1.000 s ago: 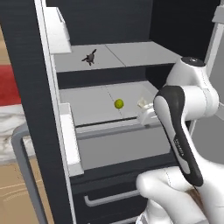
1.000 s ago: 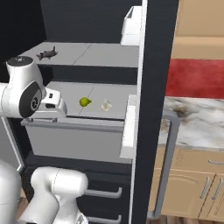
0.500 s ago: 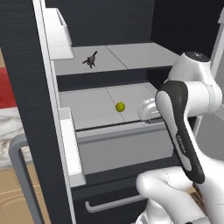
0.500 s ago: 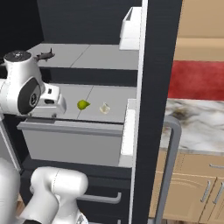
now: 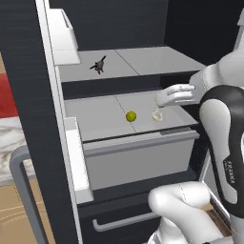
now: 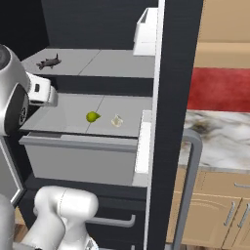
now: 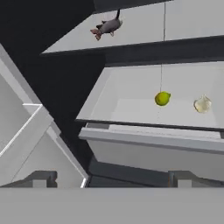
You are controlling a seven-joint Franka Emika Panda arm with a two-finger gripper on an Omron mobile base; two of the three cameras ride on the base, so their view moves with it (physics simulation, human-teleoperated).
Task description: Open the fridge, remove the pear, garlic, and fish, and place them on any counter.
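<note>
The fridge (image 5: 28,71) (image 6: 178,73) stands open, its grey shelves in sight. A dark fish (image 5: 98,65) (image 6: 49,61) (image 7: 107,27) lies on the upper shelf. On the shelf below, the yellow-green pear (image 5: 131,116) (image 6: 92,116) (image 7: 162,98) sits beside the off-white garlic (image 5: 157,115) (image 6: 116,120) (image 7: 202,104). My gripper (image 5: 164,98) (image 6: 46,93) (image 7: 113,178) hangs open and empty at the shelf's side, a little above the garlic and touching nothing.
The marble counter (image 6: 219,136) over tan cabinets runs right of the fridge, with a red wall behind it. The open door's long grey handle (image 6: 188,185) (image 5: 24,190) juts out low. A white door bin (image 5: 64,38) (image 6: 146,31) hangs at upper-shelf height.
The hand has risen and drawn back a little from the lower shelf. Its jaws stay open. Pear, garlic and fish have not moved.
</note>
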